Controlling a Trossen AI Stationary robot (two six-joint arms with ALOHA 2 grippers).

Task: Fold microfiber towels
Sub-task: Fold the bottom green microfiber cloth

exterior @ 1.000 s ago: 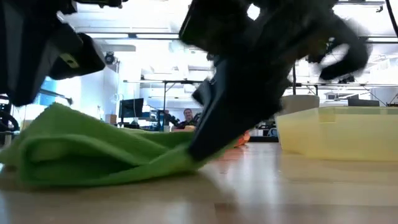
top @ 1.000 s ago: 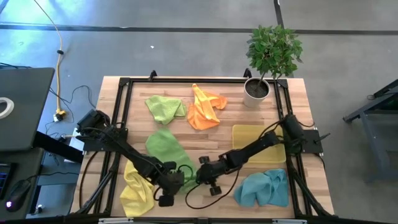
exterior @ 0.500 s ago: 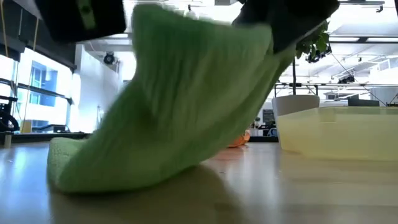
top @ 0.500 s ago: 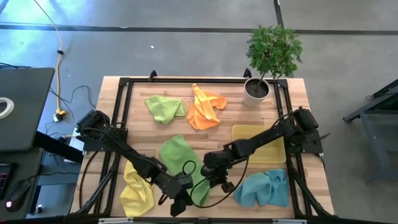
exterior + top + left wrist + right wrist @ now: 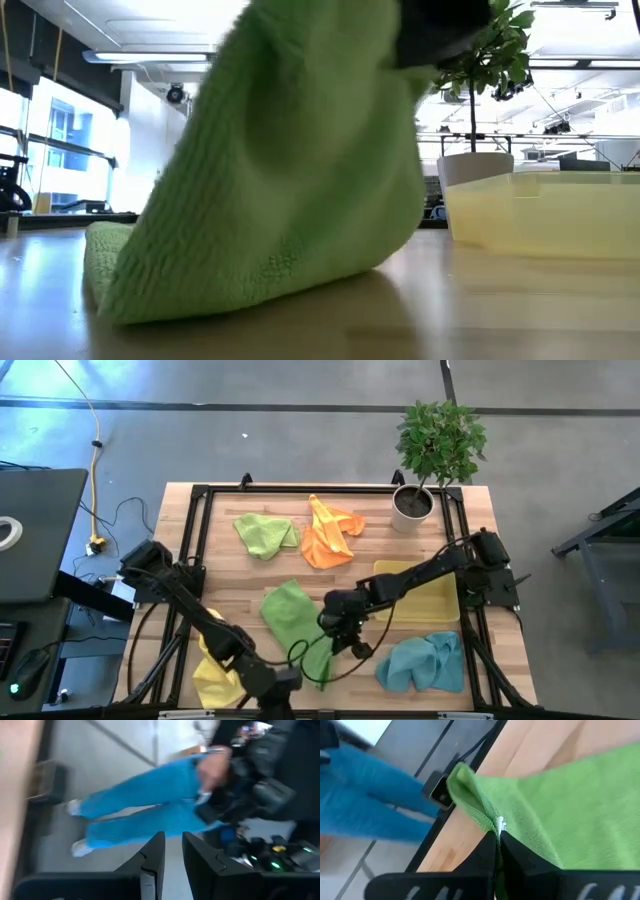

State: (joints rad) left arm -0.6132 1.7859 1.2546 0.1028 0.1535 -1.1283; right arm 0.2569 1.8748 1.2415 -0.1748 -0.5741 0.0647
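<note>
A lime green towel (image 5: 290, 615) lies left of the table's middle, its near edge raised; in the low view the same lime green towel (image 5: 290, 170) stands up like a tent. My right gripper (image 5: 336, 632) is shut on that raised edge, and in its wrist view my right gripper (image 5: 497, 837) shows green cloth between its fingers. My left gripper (image 5: 282, 695) hangs at the table's near edge. In the left wrist view my left gripper (image 5: 172, 837) points out past the table, fingers slightly apart with nothing between them. My right gripper pinches the towel's hemmed edge (image 5: 492, 817) between its two fingers, beside a small white label and close to a folded-over corner (image 5: 465, 777). The fingers come slanting down from the table's right side. That edge is lifted clear; the towel's far part (image 5: 280, 600) rests on the table.
At the back lie another lime green towel (image 5: 265, 532) and an orange one (image 5: 330, 532), beside a white plant pot (image 5: 412, 505). A yellow plastic tray is at the right, a teal towel (image 5: 425, 660) near right, a crumpled yellow one (image 5: 215, 665) near left. A person in blue trousers (image 5: 150, 805) stands beyond the near edge.
Both grippers have risen. The right one has lifted the green towel's near edge off the table and moved slightly toward the far edge; the towel's far part stays down and the cloth has shifted rightward. The left gripper has gone toward the near edge and tipped up to point outward.
</note>
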